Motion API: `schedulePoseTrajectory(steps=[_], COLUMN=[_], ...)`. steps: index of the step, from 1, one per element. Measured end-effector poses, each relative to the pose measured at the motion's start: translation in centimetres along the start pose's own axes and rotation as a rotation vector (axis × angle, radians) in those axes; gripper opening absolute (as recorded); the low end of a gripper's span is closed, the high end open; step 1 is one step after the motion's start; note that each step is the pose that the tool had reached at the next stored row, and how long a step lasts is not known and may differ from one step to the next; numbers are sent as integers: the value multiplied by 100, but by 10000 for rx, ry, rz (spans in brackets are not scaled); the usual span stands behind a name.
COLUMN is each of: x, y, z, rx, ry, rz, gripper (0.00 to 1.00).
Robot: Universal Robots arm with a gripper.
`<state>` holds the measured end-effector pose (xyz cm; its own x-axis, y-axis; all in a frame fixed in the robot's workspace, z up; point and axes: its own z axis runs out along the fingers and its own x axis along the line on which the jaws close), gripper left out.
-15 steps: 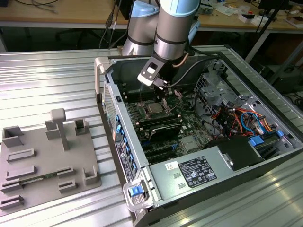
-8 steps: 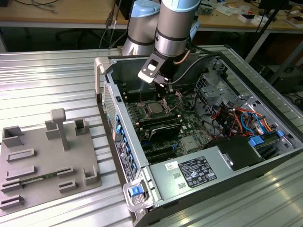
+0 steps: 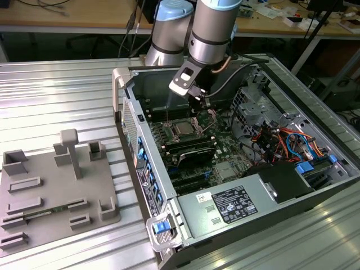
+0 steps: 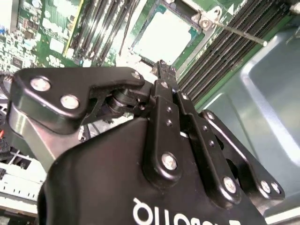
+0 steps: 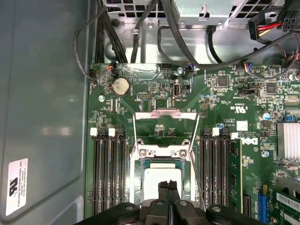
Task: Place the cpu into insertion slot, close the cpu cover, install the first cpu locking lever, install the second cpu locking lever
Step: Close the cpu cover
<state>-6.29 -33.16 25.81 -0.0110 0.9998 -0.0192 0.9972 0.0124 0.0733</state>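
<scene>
Over on the exterior view's left a grey fixture point(image 3: 56, 191) sits on the ribbed desk point(image 3: 56, 95), just beside the open case point(image 3: 126, 112). Moving right into the case, the cpu point(image 5: 159, 176) is already lying flat in the slot point(image 5: 139, 173) on the green board, silver face up. The cover point(image 5: 164, 113) is swung open off the slot, with bare board showing through its cut-out. The pincer point(image 5: 168, 186) hangs over the cpu, fingers pinched together with nothing in them; can't tell if it touches the chip. Further right there's a tangle of orange and blue cables point(image 3: 281, 138), plus a grey white-labelled box point(image 3: 236, 205) nearer the camera
</scene>
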Motion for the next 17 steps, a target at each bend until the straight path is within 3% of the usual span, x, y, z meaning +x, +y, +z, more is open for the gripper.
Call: schedulePoseTrajectory(steps=[4, 7, 8, 11, 13, 16, 17], x=[-1, -2, -3, -5, -5, 1, 2], y=[69, 213, 307, 384, 431, 604, 633], z=[5, 16, 23, 7, -78, -67, -65], rx=[0, 0, 0, 1, 1, 9, 10], ry=[-1, -1, -1, -2, -3, -3, -3], rz=[1, 1, 0, -1, 0, -2, 0], gripper=[11, 11, 11, 11, 11, 11, 11])
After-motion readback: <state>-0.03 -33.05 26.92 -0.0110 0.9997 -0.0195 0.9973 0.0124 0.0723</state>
